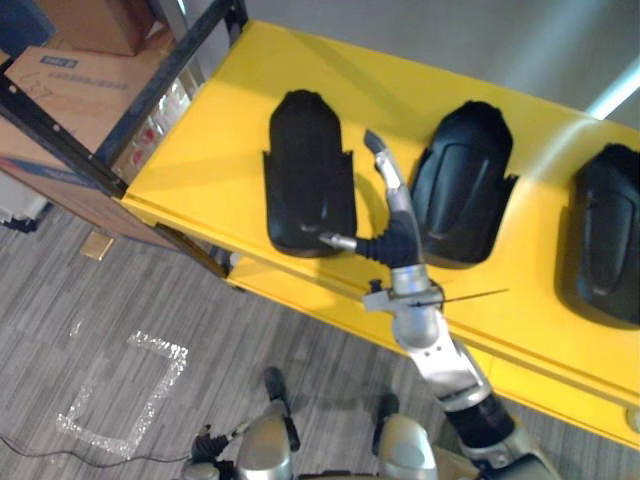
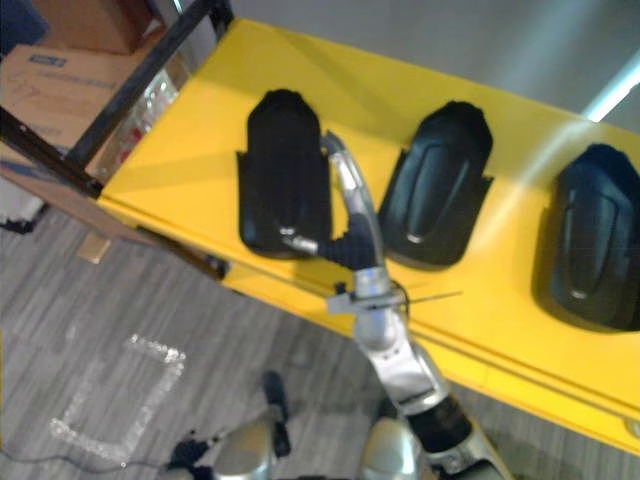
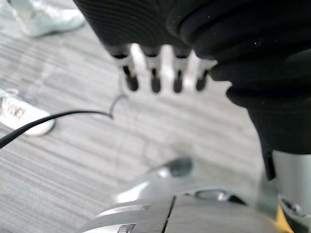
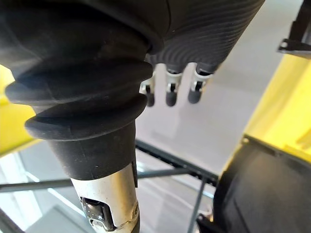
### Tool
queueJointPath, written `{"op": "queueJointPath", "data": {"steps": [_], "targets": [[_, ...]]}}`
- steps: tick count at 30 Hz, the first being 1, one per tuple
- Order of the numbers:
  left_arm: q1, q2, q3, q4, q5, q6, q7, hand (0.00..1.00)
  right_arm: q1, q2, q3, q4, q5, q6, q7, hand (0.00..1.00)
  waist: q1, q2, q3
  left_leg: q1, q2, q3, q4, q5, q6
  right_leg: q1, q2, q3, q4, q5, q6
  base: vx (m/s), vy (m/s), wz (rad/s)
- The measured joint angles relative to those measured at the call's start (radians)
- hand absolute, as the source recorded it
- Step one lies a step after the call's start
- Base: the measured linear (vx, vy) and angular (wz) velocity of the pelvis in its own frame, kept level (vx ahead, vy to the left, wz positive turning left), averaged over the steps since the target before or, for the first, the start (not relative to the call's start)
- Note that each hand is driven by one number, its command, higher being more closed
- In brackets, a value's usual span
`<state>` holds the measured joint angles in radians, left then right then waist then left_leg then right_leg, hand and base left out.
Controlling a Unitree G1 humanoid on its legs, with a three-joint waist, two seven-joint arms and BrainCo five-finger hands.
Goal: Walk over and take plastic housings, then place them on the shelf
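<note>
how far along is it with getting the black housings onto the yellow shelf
Done: three black plastic housings lie in a row on the yellow shelf. In hand: nothing. The right hand is open above the shelf between the left and middle housings, thumb at the left one's edge; the left hand hangs open over the floor. Left: I cannot tell whether more housings wait elsewhere.

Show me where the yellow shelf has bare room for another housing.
Widest bare patch: the left end of the yellow shelf, between the black frame post and the left housing. A narrower strip lies between the middle housing and the right housing. Crowded: the gap between left and middle housings, where the right hand reaches in.
</note>
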<state>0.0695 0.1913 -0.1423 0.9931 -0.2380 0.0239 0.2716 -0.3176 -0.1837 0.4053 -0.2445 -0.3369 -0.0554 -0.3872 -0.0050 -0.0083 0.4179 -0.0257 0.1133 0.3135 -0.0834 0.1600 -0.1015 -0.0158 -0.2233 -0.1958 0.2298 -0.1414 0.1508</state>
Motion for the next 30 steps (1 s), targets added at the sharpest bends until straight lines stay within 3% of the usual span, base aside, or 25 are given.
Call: {"op": "queueJointPath", "data": {"steps": [3, 9, 15, 30], "targets": [[0.0, 0.0, 0.0, 0.0, 0.0, 0.0, 0.001, 0.0, 0.004, -0.002, 0.0, 0.025, 0.01, 0.034, 0.0, 0.0, -0.005, 0.0, 0.0, 0.0, 0.0, 0.001, 0.0, 0.0, 0.0, 0.0, 0.0, 0.001, 0.0, 0.001, 0.001, 0.0, 0.0, 0.0], [0.0, 0.009, -0.028, 0.0, -0.01, 0.0, 0.01, 0.0, 0.03, -0.013, 0.0, 0.032, 0.01, 0.044, 0.002, 0.0, -0.007, 0.001, -0.001, 0.0, 0.0, 0.002, 0.0, 0.0, 0.0, 0.001, 0.0, 0.002, -0.003, 0.002, 0.002, 0.0, 0.0, 0.0], [0.003, 0.008, -0.038, 0.001, -0.028, 0.002, 0.009, 0.0, 0.035, -0.021, 0.013, 0.065, 0.014, 0.075, 0.048, 0.0, -0.008, 0.005, -0.024, -0.003, -0.001, 0.002, 0.0, 0.0, 0.0, 0.001, 0.0, 0.002, -0.01, 0.007, 0.004, 0.0, 0.0, 0.0], [0.003, 0.008, -0.038, 0.001, -0.027, 0.002, 0.008, 0.0, 0.037, -0.025, 0.04, 0.066, 0.079, 0.075, 0.127, 0.0, -0.008, 0.005, -0.024, -0.002, -0.001, 0.002, 0.0, 0.0, 0.0, 0.003, 0.0, 0.003, -0.01, 0.008, 0.005, 0.0, 0.0, 0.0]]}}
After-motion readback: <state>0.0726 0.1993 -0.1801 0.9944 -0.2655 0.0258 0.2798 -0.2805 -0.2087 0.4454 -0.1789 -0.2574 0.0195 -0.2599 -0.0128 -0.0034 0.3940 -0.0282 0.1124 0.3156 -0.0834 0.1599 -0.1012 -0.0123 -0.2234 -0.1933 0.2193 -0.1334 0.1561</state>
